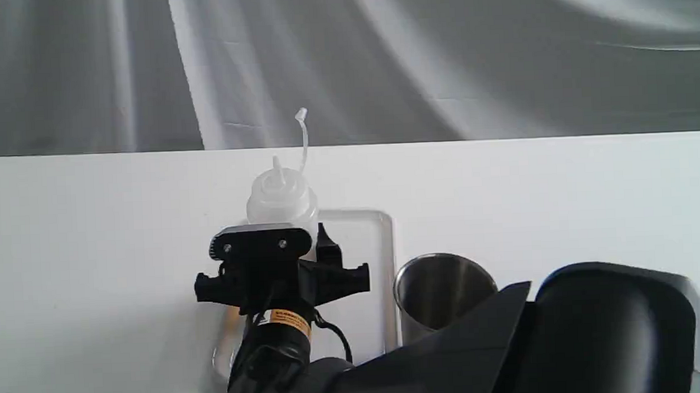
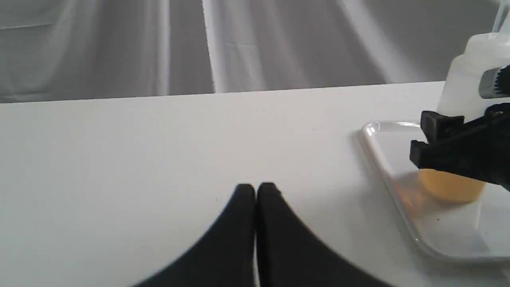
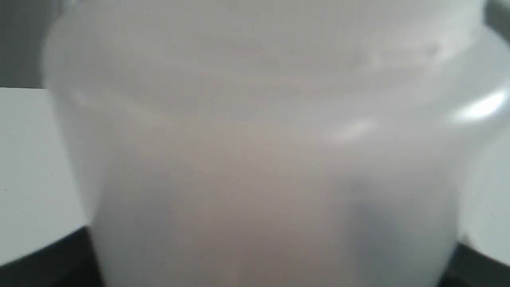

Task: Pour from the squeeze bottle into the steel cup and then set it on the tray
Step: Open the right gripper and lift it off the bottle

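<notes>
I count one squeeze bottle (image 1: 280, 193), one steel cup (image 1: 442, 287), one tray (image 1: 375, 242) and two end effectors. The translucent bottle, amber at its base, stands upright on the glossy white tray, clasped by my right end effector (image 1: 278, 241). The brushed, tapered cup sits on the desk (image 1: 91, 231) just beside the tray. My left end effector (image 2: 255, 191) is pinched closed. An arm hides the cup's foot, and my right wrist view is all blurred plastic.

Left jaws closed (tips together); right jaws clamped.
</notes>
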Motion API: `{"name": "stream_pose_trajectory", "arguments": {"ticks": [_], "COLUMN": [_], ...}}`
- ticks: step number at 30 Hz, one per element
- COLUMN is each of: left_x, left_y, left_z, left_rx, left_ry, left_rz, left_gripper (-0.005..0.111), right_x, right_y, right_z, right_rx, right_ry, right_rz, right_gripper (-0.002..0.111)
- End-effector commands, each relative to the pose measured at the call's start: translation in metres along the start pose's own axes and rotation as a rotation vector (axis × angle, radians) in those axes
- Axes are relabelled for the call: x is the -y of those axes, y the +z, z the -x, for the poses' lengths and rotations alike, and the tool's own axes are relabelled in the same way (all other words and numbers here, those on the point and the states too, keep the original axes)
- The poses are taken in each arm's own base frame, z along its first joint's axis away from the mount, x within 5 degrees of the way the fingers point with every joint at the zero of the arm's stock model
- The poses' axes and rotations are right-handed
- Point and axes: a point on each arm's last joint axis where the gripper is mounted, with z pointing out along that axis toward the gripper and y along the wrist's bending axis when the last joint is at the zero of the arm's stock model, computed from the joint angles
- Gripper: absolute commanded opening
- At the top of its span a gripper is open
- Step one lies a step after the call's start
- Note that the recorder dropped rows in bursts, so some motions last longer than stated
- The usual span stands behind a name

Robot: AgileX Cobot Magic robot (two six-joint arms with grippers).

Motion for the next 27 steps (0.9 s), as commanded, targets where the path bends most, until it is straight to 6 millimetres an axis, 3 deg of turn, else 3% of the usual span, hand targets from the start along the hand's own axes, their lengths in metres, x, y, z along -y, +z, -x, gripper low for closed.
{"name": "stream_pose_trajectory", "arguments": {"ticks": [1,17,27], "left_x": [-0.0001,-0.0001,-0.0001], "left_y": [0.0002,0.0002,0.0002], "left_z": [-0.0007,-0.0007,-0.0007], "left_rx": [0.006,0.006,0.006], "left_ry": [-0.004,-0.004,-0.004], "left_rz": [0.002,0.002,0.002], "left_gripper": [0.0,0.0,0.0], "right_x": [0.0024,0.0008,-0.0031], "right_y": [0.003,0.003,0.0027], "right_z": [0.0066,0.0076,0.01], "right_rx": [0.037,0.048,0.076], "right_ry": [0.006,-0.004,-0.039], "right_rz": [-0.016,0.001,0.042], "right_gripper": [0.034,0.066,0.103]}}
